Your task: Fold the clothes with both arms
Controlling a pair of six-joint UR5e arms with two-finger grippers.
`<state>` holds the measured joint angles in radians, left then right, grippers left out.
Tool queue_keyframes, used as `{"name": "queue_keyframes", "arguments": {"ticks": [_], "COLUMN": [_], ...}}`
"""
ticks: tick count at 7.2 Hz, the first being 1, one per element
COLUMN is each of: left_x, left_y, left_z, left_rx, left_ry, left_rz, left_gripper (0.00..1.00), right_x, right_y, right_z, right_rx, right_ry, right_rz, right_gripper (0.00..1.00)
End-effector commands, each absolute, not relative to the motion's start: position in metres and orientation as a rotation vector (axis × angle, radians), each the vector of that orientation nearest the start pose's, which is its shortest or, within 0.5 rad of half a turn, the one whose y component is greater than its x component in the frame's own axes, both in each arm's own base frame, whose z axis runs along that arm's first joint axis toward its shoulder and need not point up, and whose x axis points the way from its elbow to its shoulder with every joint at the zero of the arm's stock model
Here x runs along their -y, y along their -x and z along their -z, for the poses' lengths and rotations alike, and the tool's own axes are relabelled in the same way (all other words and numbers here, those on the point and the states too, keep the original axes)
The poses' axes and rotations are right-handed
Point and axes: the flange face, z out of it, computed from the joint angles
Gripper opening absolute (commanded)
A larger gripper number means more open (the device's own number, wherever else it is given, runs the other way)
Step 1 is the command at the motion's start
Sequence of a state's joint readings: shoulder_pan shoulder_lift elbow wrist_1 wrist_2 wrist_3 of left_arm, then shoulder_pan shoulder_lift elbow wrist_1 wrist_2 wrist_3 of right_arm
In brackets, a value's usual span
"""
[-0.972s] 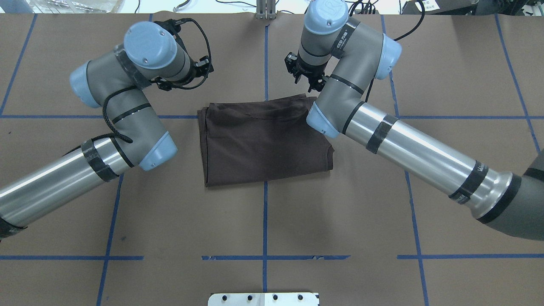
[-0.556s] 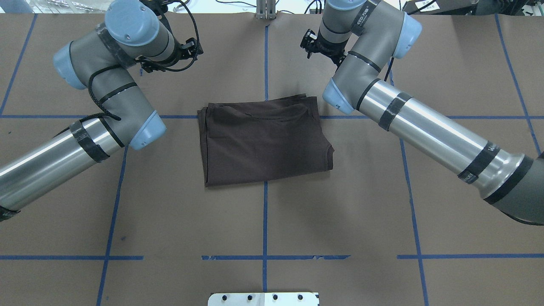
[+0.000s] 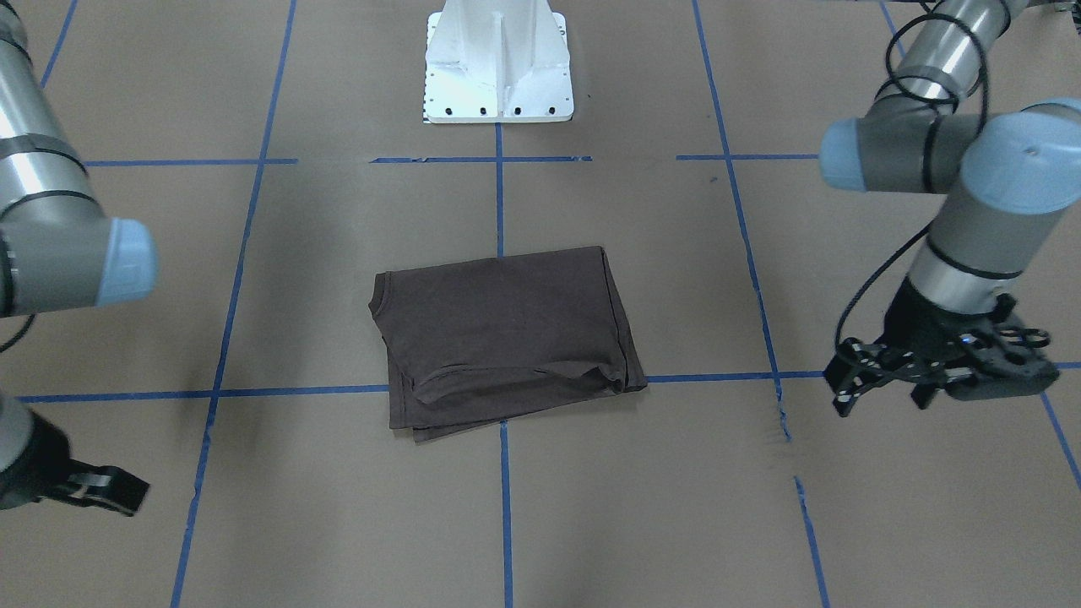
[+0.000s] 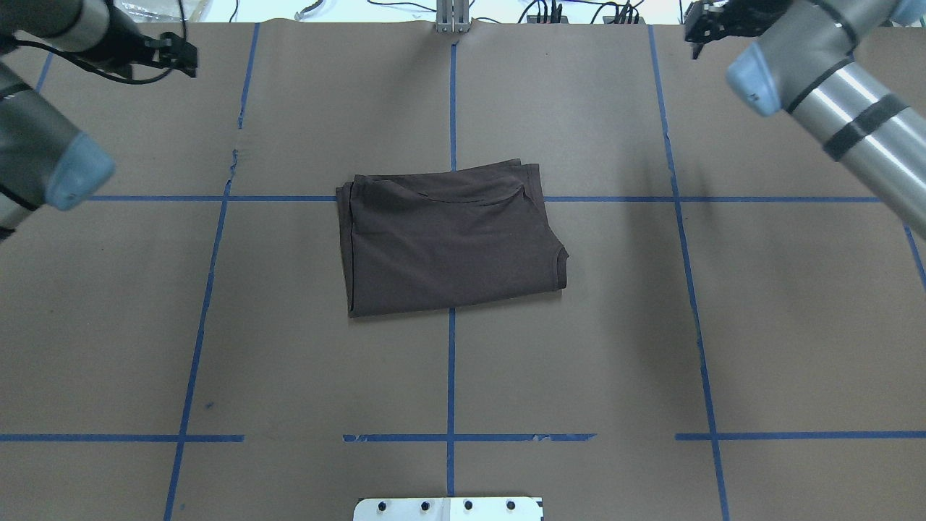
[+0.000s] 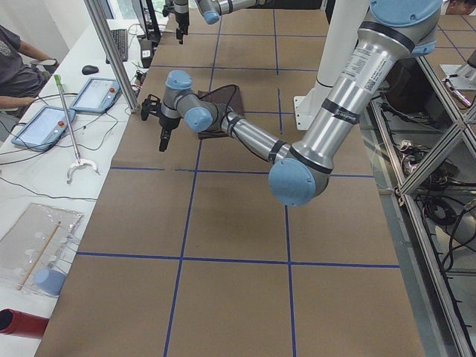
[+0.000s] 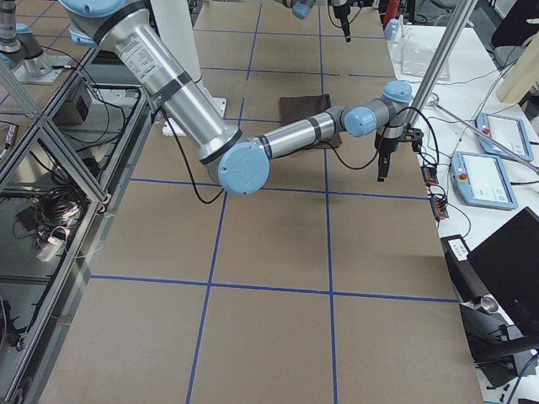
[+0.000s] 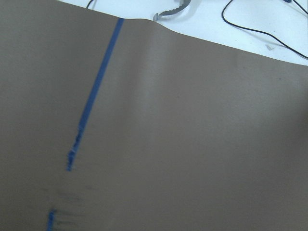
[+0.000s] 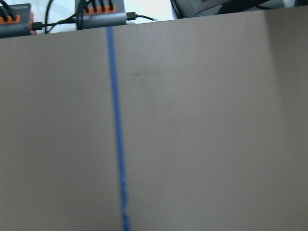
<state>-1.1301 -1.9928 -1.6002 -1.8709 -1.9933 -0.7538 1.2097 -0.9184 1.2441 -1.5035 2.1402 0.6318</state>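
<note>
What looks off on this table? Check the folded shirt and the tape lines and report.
The T-shirt lies slightly askew to the blue tape grid. Its far-edge layers are stepped, not flush, with a ridge across the top. The tape line on the robot's left is scuffed and broken.

readable text: none | left arm [image 5: 349,89]: dark print runs along its silver upper tube in the left side view, too small to read | right arm [image 6: 164,71]: like print on its silver tube in the right side view, too small to read
</note>
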Motion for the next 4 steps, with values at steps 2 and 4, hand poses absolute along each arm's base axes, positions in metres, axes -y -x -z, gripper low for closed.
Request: {"name": "queue_keyframes", "arguments": {"ticks": [2, 4], "left_x": [0.576, 0.516], "left_y": [0.013, 0.054], "left_z": [-0.482, -0.547], "left_rx": [-0.591, -0.596], "left_ry": [-0.394, -0.411], "left_rz": [-0.244, -0.449], "left_gripper": [1.0, 1.0], "right_x": [0.608, 0.508], "right_y": [-0.026, -0.082], "right_z": [-0.584, -0.613], "right_rx": [0.738, 0.739], "right_ry": [-0.104, -0.092], "right_rz": [0.059, 0.043], "right_gripper": [1.0, 1.0]}}
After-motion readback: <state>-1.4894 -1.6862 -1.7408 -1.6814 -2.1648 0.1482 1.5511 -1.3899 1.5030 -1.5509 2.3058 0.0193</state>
